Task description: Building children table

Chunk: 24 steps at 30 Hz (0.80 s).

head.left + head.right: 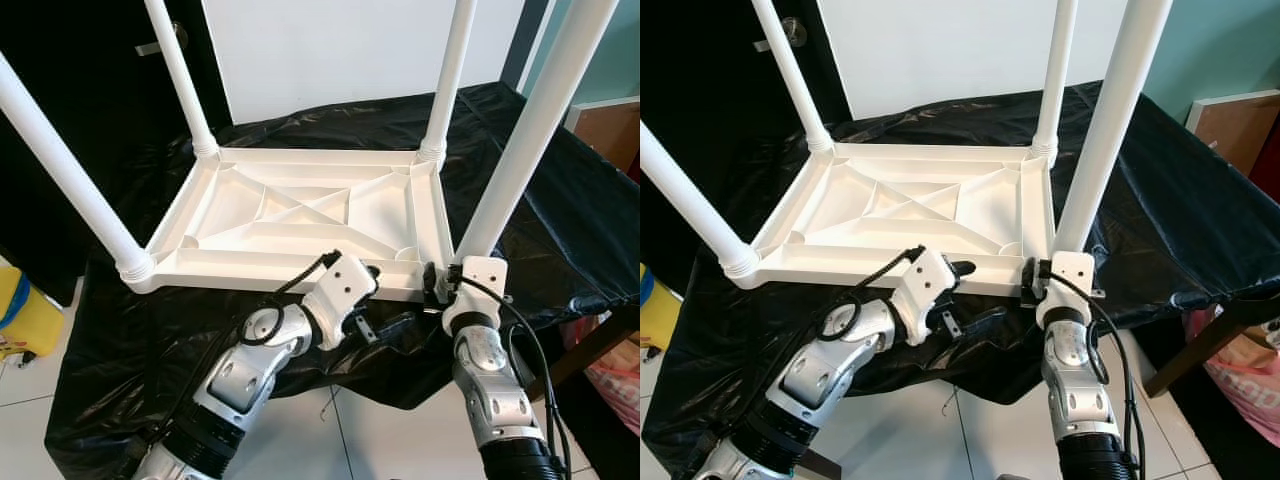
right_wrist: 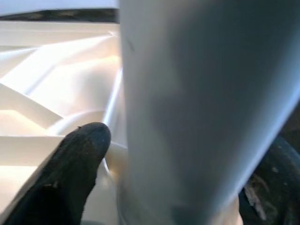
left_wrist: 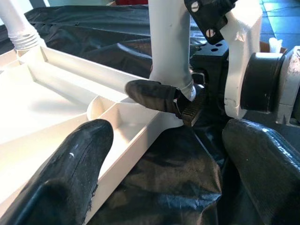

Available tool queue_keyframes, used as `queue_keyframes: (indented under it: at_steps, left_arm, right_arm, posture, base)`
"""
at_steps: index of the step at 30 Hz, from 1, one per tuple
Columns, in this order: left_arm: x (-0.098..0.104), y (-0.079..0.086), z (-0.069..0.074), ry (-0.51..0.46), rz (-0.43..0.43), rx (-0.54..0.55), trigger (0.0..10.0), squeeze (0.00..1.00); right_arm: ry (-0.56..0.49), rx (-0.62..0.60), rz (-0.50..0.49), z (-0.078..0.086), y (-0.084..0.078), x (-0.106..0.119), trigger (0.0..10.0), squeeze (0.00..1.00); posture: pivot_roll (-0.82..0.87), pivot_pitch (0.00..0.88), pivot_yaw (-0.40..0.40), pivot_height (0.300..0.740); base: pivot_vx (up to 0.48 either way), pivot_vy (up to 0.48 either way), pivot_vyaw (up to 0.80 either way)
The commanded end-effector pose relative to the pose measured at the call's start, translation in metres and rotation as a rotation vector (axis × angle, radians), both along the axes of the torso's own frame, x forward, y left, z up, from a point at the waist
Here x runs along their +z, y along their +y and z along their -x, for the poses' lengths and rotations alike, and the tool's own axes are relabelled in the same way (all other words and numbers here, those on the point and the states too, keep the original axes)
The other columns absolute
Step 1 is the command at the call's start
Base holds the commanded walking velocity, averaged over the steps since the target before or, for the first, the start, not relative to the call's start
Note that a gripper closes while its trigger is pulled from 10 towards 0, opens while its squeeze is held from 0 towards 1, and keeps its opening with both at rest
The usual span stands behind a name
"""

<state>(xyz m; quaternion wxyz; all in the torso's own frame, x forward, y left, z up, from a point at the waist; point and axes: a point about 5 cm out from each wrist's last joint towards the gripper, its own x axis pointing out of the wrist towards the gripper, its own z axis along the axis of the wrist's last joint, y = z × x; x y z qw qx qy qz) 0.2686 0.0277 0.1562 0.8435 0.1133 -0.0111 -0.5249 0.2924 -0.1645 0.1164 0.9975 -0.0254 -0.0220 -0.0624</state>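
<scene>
A crinkled black plastic sheet (image 1: 150,330) drapes over the support, with a yellow bin (image 1: 22,320) on the white tiled floor (image 1: 30,395) at 8 o'clock, a brown wooden panel (image 1: 612,135) at 2 o'clock, and a white wall (image 1: 330,50) at 12.

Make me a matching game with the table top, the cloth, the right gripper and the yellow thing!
Things:
1. table top
2. cloth
3. right gripper
4. yellow thing

States:
A. black, spread under the table
B. on the floor at the robot's left
C. white, lying upside down with its legs up
D. open around the base of the near right leg

Pairs: 1-C, 2-A, 3-D, 4-B
</scene>
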Motion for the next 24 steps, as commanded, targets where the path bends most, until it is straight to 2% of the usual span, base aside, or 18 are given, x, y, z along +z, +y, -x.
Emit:
queue_keyframes:
  at_steps: [1, 6, 7, 11, 16, 19, 20, 21, 24]
  left_arm:
    - [0.001, -0.001, 0.0, -0.003, -0.006, -0.029, 10.0, 0.0]
    - [0.003, -0.001, -0.002, -0.011, -0.005, -0.03, 10.0, 0.0]
    - [0.004, 0.0, -0.003, -0.014, -0.006, -0.029, 10.0, 0.0]
    - [0.003, 0.003, -0.003, -0.015, -0.011, -0.028, 10.0, 0.0]
    - [0.003, 0.002, -0.003, -0.013, -0.01, -0.026, 10.0, 0.0]
    - [0.003, 0.001, -0.004, -0.013, -0.009, -0.026, 10.0, 0.0]
    - [0.004, 0.001, -0.004, -0.014, -0.009, -0.027, 10.0, 0.0]
    - [0.004, 0.0, -0.005, -0.016, -0.009, -0.028, 10.0, 0.0]
    - [0.005, 0.0, -0.005, -0.018, -0.009, -0.028, 10.0, 0.0]
  right_arm:
    - [-0.023, 0.068, -0.006, 0.002, -0.001, 0.003, 10.0, 1.0]
    - [-0.044, 0.175, 0.01, 0.004, -0.012, 0.008, 10.0, 0.98]
    - [-0.041, 0.224, 0.026, 0.004, -0.017, 0.01, 10.0, 0.0]
    - [-0.035, 0.361, 0.073, 0.0, -0.028, 0.013, 10.0, 0.0]
    - [-0.022, 0.494, 0.112, -0.008, -0.024, 0.014, 10.0, 0.0]
    - [-0.017, 0.519, 0.118, -0.01, -0.023, 0.014, 10.0, 0.0]
    - [-0.014, 0.549, 0.133, -0.012, -0.021, 0.014, 9.2, 0.0]
    - [-0.008, 0.562, 0.141, -0.014, -0.021, 0.013, 0.2, 0.0]
    - [-0.005, 0.567, 0.145, -0.015, -0.021, 0.013, 0.2, 0.0]
  posture:
    - [-0.22, 0.043, 0.022, 0.74]
    - [-0.22, 0.039, 0.024, 0.74]
    - [-0.22, 0.039, 0.025, 0.74]
    - [-0.22, 0.042, 0.027, 0.74]
    - [-0.22, 0.041, 0.03, 0.74]
    - [-0.22, 0.041, 0.03, 0.74]
    - [-0.21, 0.036, 0.033, 0.74]
    - [-0.21, 0.033, 0.035, 0.74]
    - [-0.21, 0.032, 0.035, 0.74]
  base:
    - [0.0, 0.0, 0.0]
    - [0.0, 0.0, 0.0]
    - [0.0, 0.0, 0.0]
    - [0.0, 0.0, 0.0]
    - [0.0, 0.0, 0.0]
    - [0.0, 0.0, 0.0]
    - [0.0, 0.0, 0.0]
    - [0.0, 0.0, 0.0]
    - [0.0, 0.0, 0.0]
